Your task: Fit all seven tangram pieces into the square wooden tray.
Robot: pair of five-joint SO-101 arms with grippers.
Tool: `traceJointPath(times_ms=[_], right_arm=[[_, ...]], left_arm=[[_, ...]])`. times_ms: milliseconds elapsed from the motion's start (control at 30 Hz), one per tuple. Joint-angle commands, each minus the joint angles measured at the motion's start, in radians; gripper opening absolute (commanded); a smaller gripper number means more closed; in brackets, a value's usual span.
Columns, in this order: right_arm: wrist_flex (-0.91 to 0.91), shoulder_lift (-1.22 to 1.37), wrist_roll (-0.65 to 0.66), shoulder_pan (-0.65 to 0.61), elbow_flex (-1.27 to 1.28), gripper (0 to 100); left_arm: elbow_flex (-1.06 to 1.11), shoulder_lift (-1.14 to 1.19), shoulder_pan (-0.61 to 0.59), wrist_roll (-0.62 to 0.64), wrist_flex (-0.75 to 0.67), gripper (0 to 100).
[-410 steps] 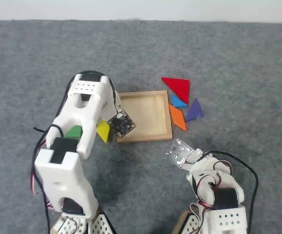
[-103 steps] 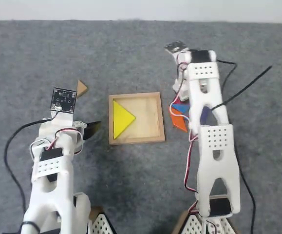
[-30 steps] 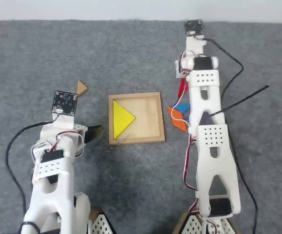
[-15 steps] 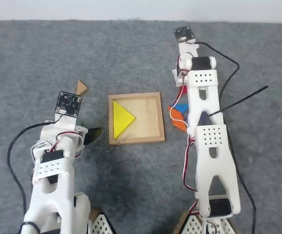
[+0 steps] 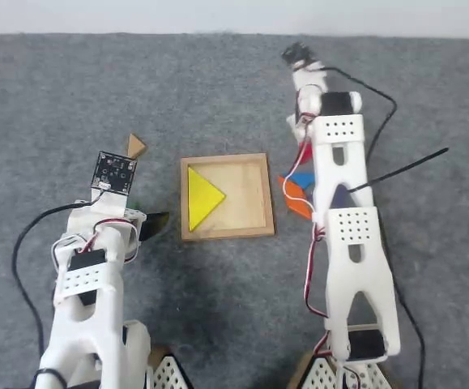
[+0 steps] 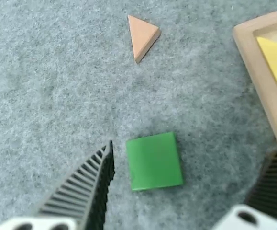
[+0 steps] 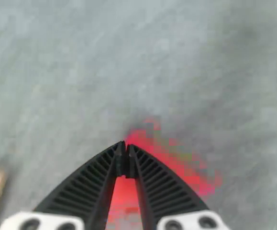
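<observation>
high, tray (image 5: 226, 234): centre of the carpet (image 5: 218, 89), yellow triangle (image 5: 202, 198) lying inside, on its left half
high, loose pieces: tan triangle (image 5: 136, 146) left of tray; blue piece (image 5: 302, 178) and orange piece (image 5: 297, 203) just right of tray, partly under the right arm (image 5: 341, 186)
left wrist, left gripper (image 6: 188, 160): spread wide, green square (image 6: 154, 161) flat on carpet between the fingers
right wrist, right gripper (image 7: 126, 155): tips pressed together, red piece (image 7: 181, 160) blurred right at the tips, can't tell if pinched
</observation>
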Motion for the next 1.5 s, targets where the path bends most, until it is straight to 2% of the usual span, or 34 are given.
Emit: traceJointPath(times_ms=[0,100,233,433,700,967,1033,1100,1167,1267,1400,1467], right_arm=[[-0.223,-0.03,-0.11,0.061,0.025,0.7],[-0.255,-0.007,-0.127,0.085,0.043,0.7],[-0.183,0.01,-0.12,0.076,0.048,0.7],[-0.002,0.008,0.17,-0.007,0.075,0.7],[0.145,-0.001,0.374,-0.035,0.072,0.7],[0.331,-0.074,0.4,-0.087,-0.091,0.9],[0.354,-0.134,0.302,-0.097,-0.087,1.1],[0.354,-0.183,0.118,-0.093,-0.087,3.5],[0.357,-0.214,-0.078,-0.084,-0.086,8.3],[0.39,-0.219,-0.305,-0.079,-0.083,17.6],[0.403,-0.162,-0.549,-0.077,-0.081,25.1],[0.4,-0.127,-0.6,-0.081,-0.081,26.8]], left_arm=[[-0.005,-0.031,0.003,-0.017,-0.023,44],[-0.005,-0.031,0.005,-0.017,-0.023,44],[-0.005,-0.031,0.005,-0.017,-0.023,44],[-0.005,-0.031,0.003,-0.017,-0.023,44],[-0.005,-0.031,0.002,-0.017,-0.025,44],[-0.005,-0.031,0.002,-0.017,-0.025,44],[-0.005,-0.031,0.002,-0.017,-0.025,44],[-0.005,-0.031,0.002,-0.017,-0.025,44],[-0.005,-0.031,0.002,-0.017,-0.025,44],[-0.005,-0.031,0.002,-0.017,-0.025,44],[-0.005,-0.031,0.002,-0.017,-0.025,44],[-0.005,-0.031,0.002,-0.017,-0.025,44]])
